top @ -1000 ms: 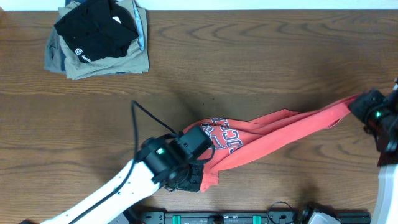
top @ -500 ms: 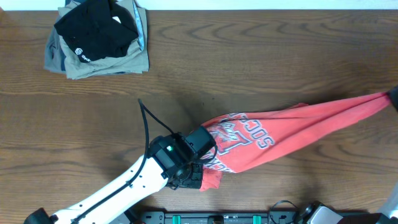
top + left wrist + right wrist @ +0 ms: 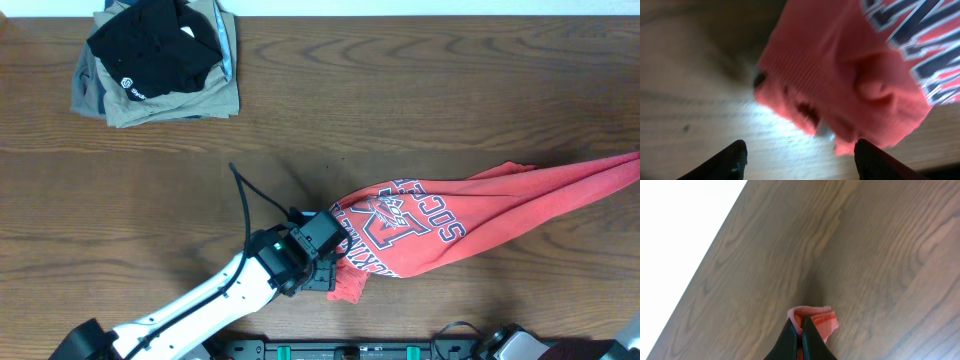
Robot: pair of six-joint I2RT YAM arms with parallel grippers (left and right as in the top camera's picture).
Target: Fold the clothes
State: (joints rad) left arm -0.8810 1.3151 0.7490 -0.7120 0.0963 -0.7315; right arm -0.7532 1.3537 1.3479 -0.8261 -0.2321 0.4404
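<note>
T-shirt [image 3: 480,210] dragged further right than a second ago, lying near-right on the table [image 3: 400,90], right gripper [image 3: 801,328] pinching its right tip, left gripper [image 3: 800,152] fingers wide by the bunched end

Garments and tools on one desk [image 3: 420,90]
One red-orange T-shirt [image 3: 450,220], one black folded garment [image 3: 155,50], one khaki-grey folded garment [image 3: 170,103]; two tools: left tool [image 3: 801,150], right tool [image 3: 801,330].

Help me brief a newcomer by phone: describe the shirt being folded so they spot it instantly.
On the dark wooden table, ignore the folded pile in the overhead view's top-left corner and look lower right. The red-orange T-shirt lies there, stretched in a long bunch toward the right edge. Alone it is red, unfolded, with white-and-navy-blue chest lettering.
</note>
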